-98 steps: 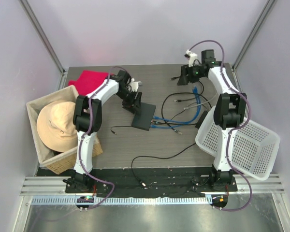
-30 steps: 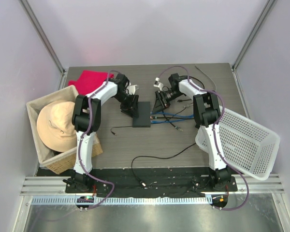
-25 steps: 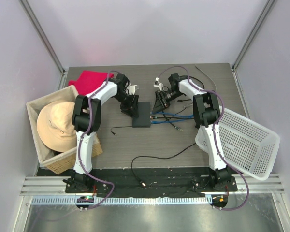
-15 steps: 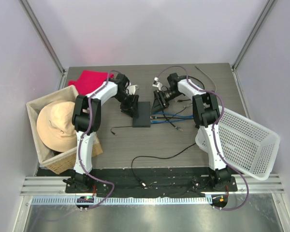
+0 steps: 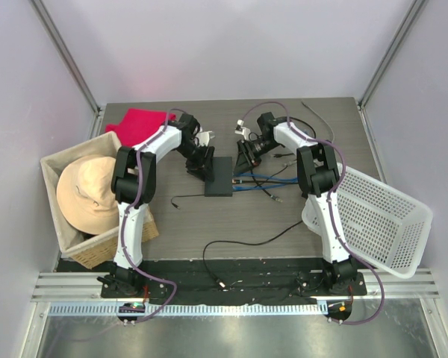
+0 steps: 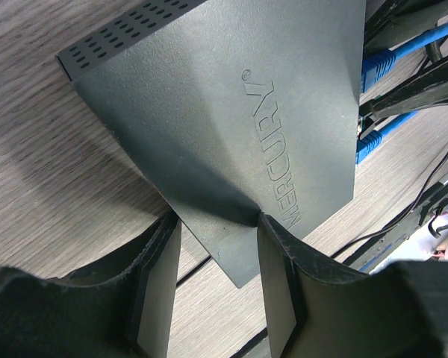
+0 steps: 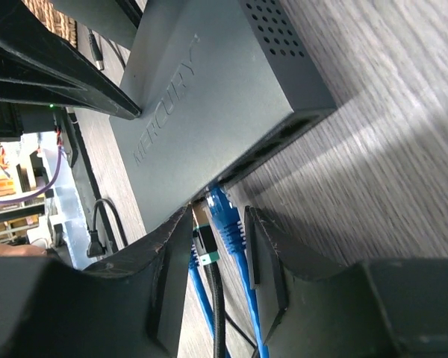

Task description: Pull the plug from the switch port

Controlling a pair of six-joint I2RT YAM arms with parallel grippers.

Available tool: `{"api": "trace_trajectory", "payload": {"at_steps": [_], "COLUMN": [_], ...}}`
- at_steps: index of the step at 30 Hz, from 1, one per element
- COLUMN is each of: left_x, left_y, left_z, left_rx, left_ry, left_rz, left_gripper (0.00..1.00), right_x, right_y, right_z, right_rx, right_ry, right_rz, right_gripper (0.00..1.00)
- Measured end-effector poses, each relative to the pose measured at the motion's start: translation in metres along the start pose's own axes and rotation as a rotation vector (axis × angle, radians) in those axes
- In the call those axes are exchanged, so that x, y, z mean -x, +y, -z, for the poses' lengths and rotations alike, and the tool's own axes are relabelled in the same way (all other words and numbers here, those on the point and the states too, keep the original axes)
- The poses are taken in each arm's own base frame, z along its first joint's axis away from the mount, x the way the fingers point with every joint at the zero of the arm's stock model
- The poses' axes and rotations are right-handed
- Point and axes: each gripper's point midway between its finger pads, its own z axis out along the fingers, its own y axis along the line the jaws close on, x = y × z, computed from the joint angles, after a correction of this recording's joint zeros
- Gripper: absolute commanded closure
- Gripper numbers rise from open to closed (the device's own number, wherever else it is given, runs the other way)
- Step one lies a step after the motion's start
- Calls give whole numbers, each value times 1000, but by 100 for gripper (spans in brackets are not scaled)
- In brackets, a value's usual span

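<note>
Right wrist view: one switch (image 7: 209, 97) between the two grippers, one blue plug (image 7: 222, 212) in its port, flanked by the right gripper (image 7: 216, 215), can't tell if pinched. Left gripper (image 6: 218, 220) clamps the switch corner; two blue plugs (image 6: 375, 66) show there.

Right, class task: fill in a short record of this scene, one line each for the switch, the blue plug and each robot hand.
switch: black box on the table, ports towards the right arm
blue plug: seated in a port, not yet pulled
left hand: closed on the switch's edge
right hand: fingers either side of the blue plug; grip unclear
</note>
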Motion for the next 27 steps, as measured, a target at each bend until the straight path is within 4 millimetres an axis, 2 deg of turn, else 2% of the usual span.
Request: {"api": "trace_trajectory", "payload": {"at_steps": [4,12,18,23,27], "left_x": [0,0,0,0,0], "left_y": [0,0,0,0,0], "left_z": [0,0,0,0,0], "left_rx": [0,4,6,6,7], "left_ry": [0,0,1,1,1], "left_rz": [0,-2,-3,-4,-5], "left_gripper": [53,53,53,52,52], "right_x": [2,5,6,6,6], "right_y": [2,3,6,8,6], "right_z": [-4,-10,-9,-11,-10], "right_rx": [-7,-24,-5,48,86], "right_ry": [4,9,8,18,12], "right_rz": [15,43,58,93,81], "right_gripper": [54,59,52,57,57]}}
